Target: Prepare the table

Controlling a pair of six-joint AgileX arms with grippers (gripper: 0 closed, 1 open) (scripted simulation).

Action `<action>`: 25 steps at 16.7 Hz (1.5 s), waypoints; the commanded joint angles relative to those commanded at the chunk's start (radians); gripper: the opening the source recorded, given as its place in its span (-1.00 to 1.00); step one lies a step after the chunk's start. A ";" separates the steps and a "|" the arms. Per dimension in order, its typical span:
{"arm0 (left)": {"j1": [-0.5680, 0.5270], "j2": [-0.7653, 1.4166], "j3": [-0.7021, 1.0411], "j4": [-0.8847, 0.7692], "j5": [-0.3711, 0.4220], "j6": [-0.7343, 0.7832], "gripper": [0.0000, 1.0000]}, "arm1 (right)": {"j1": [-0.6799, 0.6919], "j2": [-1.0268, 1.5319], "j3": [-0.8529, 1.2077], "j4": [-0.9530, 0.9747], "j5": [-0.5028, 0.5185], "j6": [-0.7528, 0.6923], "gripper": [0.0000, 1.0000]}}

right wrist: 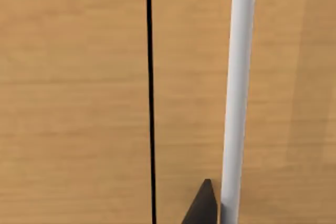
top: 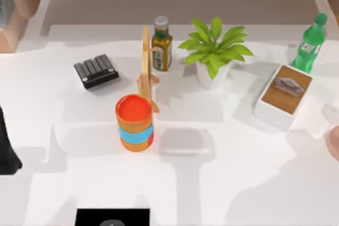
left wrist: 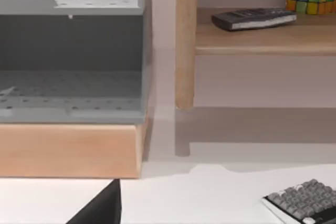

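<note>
My left arm (top: 8, 154) parked at table (top: 222, 183) left edge, right arm off right edge; can't tell finger state either side. Table long axis runs left-right. Beyond left arm: orange cup (top: 135, 123), keyboard (top: 96, 70), bottle (top: 161, 44), plant (top: 214, 48).
</note>
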 joint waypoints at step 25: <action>0.000 0.000 0.000 0.000 0.000 0.000 1.00 | 0.335 -1.694 -0.893 -0.701 0.306 -1.094 1.00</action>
